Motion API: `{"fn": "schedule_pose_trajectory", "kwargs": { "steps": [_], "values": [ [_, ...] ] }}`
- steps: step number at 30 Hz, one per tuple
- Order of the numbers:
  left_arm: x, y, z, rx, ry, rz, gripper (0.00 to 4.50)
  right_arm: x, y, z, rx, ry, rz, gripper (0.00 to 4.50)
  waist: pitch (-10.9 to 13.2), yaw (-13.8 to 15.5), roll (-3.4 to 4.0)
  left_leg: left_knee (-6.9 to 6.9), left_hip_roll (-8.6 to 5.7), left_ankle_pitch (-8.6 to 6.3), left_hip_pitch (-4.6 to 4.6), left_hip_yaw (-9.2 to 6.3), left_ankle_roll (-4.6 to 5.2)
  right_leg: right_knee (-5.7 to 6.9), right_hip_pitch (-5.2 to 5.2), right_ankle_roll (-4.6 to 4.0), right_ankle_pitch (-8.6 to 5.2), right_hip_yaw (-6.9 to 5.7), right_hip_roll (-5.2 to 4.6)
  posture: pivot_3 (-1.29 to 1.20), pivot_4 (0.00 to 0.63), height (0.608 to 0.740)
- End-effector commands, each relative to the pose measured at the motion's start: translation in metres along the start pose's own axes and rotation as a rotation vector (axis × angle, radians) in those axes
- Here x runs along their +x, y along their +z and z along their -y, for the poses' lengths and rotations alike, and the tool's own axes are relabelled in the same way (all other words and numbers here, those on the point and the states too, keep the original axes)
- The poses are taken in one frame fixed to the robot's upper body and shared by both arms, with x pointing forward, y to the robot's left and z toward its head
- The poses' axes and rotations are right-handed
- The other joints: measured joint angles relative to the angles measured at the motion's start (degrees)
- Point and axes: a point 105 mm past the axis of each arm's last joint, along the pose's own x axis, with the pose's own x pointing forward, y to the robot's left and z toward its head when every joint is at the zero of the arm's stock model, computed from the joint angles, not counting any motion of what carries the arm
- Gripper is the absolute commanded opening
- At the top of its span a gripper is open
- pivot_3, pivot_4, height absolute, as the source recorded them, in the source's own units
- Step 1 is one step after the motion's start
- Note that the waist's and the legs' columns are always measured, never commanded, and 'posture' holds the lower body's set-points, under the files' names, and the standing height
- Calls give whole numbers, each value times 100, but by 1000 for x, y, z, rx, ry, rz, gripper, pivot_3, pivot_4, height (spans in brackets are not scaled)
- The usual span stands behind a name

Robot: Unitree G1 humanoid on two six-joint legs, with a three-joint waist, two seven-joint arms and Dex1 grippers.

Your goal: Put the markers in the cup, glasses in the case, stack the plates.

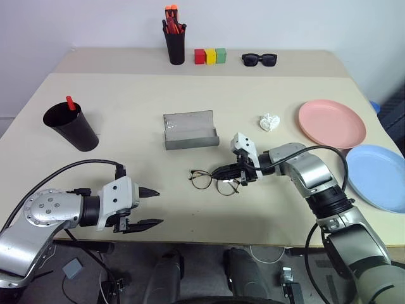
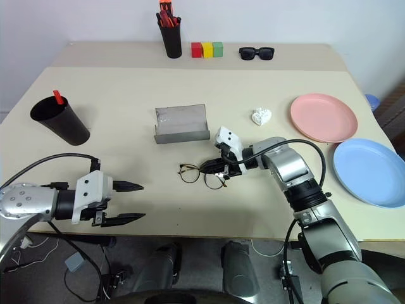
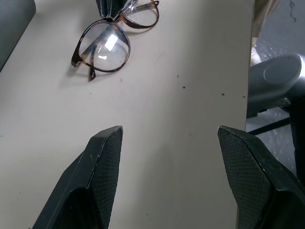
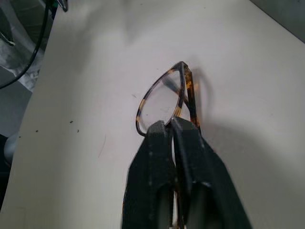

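The desk (image 1: pixel 126 101) is a pale beige top. On its right side lie the pink plate (image 1: pixel 331 123) and, nearer the edge, the blue plate (image 1: pixel 378 177), side by side and not stacked. The case (image 1: pixel 190 130) lies open near the middle, nothing inside its grey lining. The cup (image 1: pixel 71 127) stands on the left with a red marker (image 1: pixel 70 103) upright inside it. At the back stands a pen holder (image 1: pixel 175 45) with orange-capped pens, then three coloured blocks (image 1: pixel 210 56) and black sunglasses (image 1: pixel 259 59). A small crumpled white object (image 1: pixel 270 121) lies between case and pink plate.

The glasses (image 1: pixel 212 180) lie on the desk in front of the case, outside it. The right gripper (image 1: pixel 233 171) reaches in from the right, its fingers closed on the glasses' bridge. The right wrist view confirms what the head views leave uncertain: both fingers (image 4: pixel 157 157) pressed together with the tortoiseshell bridge pinched between the tips.

The left gripper (image 1: pixel 149 207) hangs at the desk's near edge, well apart from the glasses, its fingers spread wide and holding nothing. Its wrist view shows bare desk between the two fingers (image 3: pixel 105 162) and the glasses beyond them.
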Motion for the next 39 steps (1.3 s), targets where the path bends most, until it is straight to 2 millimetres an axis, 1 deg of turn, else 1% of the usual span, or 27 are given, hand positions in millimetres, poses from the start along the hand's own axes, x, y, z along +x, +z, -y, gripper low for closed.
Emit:
{"fn": "schedule_pose_trajectory", "kwargs": {
  "steps": [1, 10, 13, 17, 22, 25, 26, 27, 29, 31, 35, 37, 39],
  "values": [
    [1, 5, 2, 24, -7, 4, 3244, 0, 9, -2, -51, 2, 13, 10, 0, 0, 0, 0, 0, 0, 0, 0, 0, 0, 0, 0, 0, 0, 0, 0, 150, 740],
    [2, 5, 1, 23, 8, 15, 3244, -7, 8, 0, -53, -28, 11, 10, 0, 1, 0, 0, 0, 0, 0, 0, 0, -1, 0, -1, 0, 0, 0, 0, 150, 740],
    [1, 4, 1, 14, 15, 16, 3244, -11, 5, -3, -36, -15, 0, 10, 0, 1, 0, -1, 0, 0, 0, 0, 0, -2, 0, 0, 0, 0, 0, 0, 150, 740],
    [1, 1, 2, 16, 13, 4, 3244, -11, 3, -6, -39, 1, -10, 10, 0, 2, 0, -1, 0, 0, 0, 0, 0, -4, 0, -1, 0, 0, -1, 0, 150, 740],
    [1, 2, 1, 19, 16, 4, 3244, -8, 2, -6, -45, -4, -9, 10, 0, 2, 0, -1, 0, 0, 0, 1, 0, -5, 0, -2, -1, 0, -1, 0, 150, 740],
    [1, 2, 2, 17, 17, 4, 3244, -8, 3, -4, -55, -12, -4, 821, 0, 2, 0, -2, 0, 0, 0, 1, 0, -5, 1, -2, -1, 0, -1, 0, 150, 740],
    [2, 2, 2, 17, 17, 5, 3244, -10, 5, -2, -63, -25, 2, 1184, 0, 2, 0, -2, 0, 0, 0, 1, 0, -5, 1, -2, -1, 0, -1, 0, 150, 740],
    [2, 2, 2, 17, 18, 5, 3244, -11, 7, 1, -72, -40, 6, 1768, 0, 2, 0, -2, 0, 0, 0, 1, 0, -5, 0, -2, -1, 0, -1, 0, 150, 740],
    [3, 3, 2, 16, 19, 9, 3244, -17, 11, 6, -85, -65, 11, 2706, 0, 2, 0, -2, 0, 0, 0, 1, 0, -6, 0, -2, -1, 0, -1, 0, 150, 740],
    [3, 3, 3, 15, 19, 11, 3244, -21, 14, 8, -92, -75, 13, 2706, 1, 1, 1, -2, 0, 0, 0, 1, 0, -6, 0, -2, -1, 0, -1, 0, 150, 740],
    [4, 3, 3, 15, 19, 15, 3244, -39, 34, 20, -129, -126, 48, 2706, 4, 1, 6, -3, 0, 0, 0, 2, 0, -8, 0, -2, -1, 0, -1, 0, 150, 740],
    [5, 4, 3, 15, 20, 17, 3244, -42, 39, 22, -136, -131, 56, 2706, 4, 1, 6, -3, 0, 0, -1, 2, 0, -9, 0, -2, -1, 0, -1, 0, 150, 740],
    [5, 4, 3, 15, 21, 17, 3244, -42, 40, 20, -135, -116, 56, 2706, 3, 1, 5, -6, 0, 0, 0, 2, 0, -10, 0, -2, -1, 0, -1, 0, 150, 740]
  ]
}}
